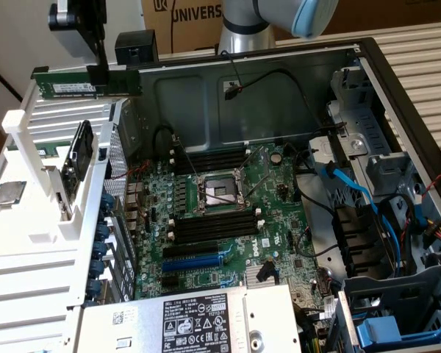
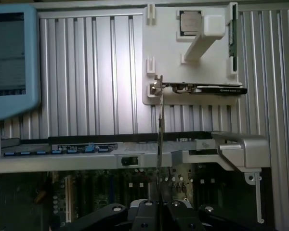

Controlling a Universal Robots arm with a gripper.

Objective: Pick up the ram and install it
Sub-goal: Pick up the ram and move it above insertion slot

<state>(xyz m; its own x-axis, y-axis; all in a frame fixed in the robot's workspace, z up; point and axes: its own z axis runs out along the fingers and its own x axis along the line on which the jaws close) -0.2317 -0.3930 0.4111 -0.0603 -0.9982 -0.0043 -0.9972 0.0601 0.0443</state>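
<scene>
The ram [image 1: 73, 82] is a long dark-green stick with a white label. It hangs level in the air at the exterior view's upper left, above the white parts holder [image 1: 37, 235] and just outside the open computer case. My gripper [image 1: 100, 73] comes down from above and is shut on the ram near its middle. In the wrist view the ram [image 2: 160, 130] shows edge-on as a thin line running out from between the black fingers [image 2: 147, 211]. The black memory slots [image 1: 209, 159] [image 1: 213, 224] lie on the motherboard on either side of the processor socket [image 1: 219, 193].
The white holder carries a processor chip [image 1: 9, 193] and a dark expansion card [image 1: 77, 165] standing on edge. The case's metal wall [image 1: 117, 147] stands between the holder and the motherboard. A blue slot [image 1: 195, 261], cables [image 1: 353, 191], drive bays and a power supply [image 1: 191, 320] crowd the case.
</scene>
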